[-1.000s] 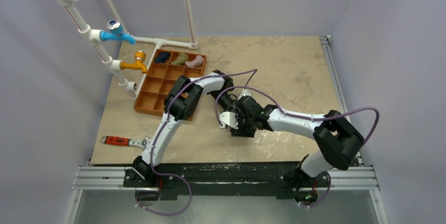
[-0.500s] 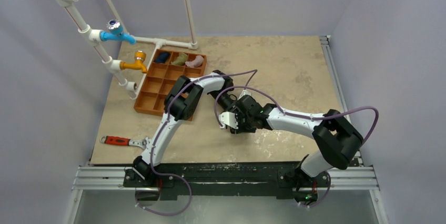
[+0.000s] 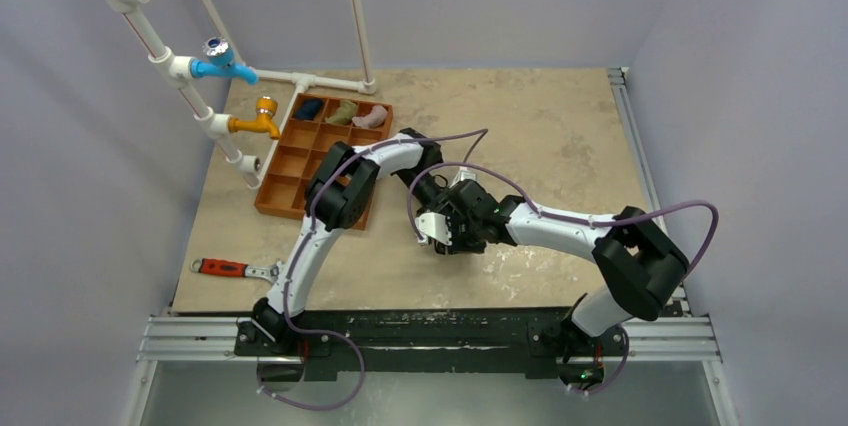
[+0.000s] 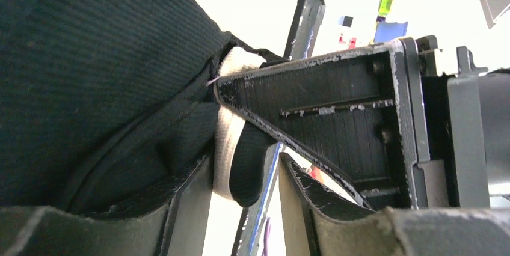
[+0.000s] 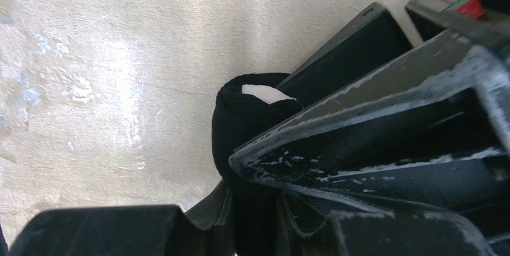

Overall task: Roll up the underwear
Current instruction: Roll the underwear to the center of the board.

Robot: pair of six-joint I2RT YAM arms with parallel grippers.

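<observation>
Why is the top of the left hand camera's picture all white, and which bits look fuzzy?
Left wrist view: bright light behind the underwear washes the background out to white, and the nearest fingers at the bottom edge are blurred. Right wrist view: the table shows pale shiny patches of glare. Top view: evenly lit and sharp.

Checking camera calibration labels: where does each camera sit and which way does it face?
Top external: high behind the bases, facing down on the table; left arm and right arm show whole.
Left wrist: on the left wrist, facing along its jaws at the underwear; own jaws at bottom.
Right wrist: on the right wrist, facing down at table and underwear; own jaws at bottom.
Shared: both wrist views show the underwear's white strip.
</observation>
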